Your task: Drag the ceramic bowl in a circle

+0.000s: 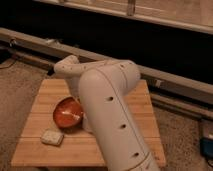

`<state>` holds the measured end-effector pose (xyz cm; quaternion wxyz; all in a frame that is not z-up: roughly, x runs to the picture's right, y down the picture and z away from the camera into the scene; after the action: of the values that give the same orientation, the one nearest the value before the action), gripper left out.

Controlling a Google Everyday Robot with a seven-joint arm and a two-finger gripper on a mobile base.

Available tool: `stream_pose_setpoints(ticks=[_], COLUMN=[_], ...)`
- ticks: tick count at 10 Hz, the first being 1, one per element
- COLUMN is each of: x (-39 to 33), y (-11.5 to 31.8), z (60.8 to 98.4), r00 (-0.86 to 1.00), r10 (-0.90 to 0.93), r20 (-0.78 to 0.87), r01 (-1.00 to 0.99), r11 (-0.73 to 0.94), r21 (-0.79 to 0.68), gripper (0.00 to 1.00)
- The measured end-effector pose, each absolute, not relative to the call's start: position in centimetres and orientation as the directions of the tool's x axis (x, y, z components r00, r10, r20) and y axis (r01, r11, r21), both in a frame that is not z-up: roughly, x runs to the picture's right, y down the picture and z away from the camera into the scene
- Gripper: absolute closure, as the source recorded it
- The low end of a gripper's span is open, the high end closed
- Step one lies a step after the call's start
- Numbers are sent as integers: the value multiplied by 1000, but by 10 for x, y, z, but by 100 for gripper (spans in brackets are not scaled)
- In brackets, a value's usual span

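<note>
Fingers closed (hidden) | gripper behind arm (107, 100) | ceramic bowl (67, 112) rim part-hidden

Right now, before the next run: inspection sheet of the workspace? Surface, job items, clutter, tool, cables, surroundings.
surface: wooden slat table, standing on the floor.
job's things: ceramic bowl on the table's left half, its right edge hidden by the arm.
clutter: small pale block in front of the bowl, near the front-left edge.
tool: hidden behind the arm beside the bowl; shut; a grip on the bowl cannot be confirmed.
cables: nothing seen.
surroundings: pale rail behind the table; speckled floor; blue object at far right.
</note>
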<state>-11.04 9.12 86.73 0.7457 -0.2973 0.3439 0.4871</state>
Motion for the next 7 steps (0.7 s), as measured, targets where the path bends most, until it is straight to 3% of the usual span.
stream_pose_setpoints(ticks=[7], x=[-45], y=[43], z=[905], r00=[39], r10=[624], r20=[-780], r01=[-968], r11=[217], r21=[125], gripper=[100])
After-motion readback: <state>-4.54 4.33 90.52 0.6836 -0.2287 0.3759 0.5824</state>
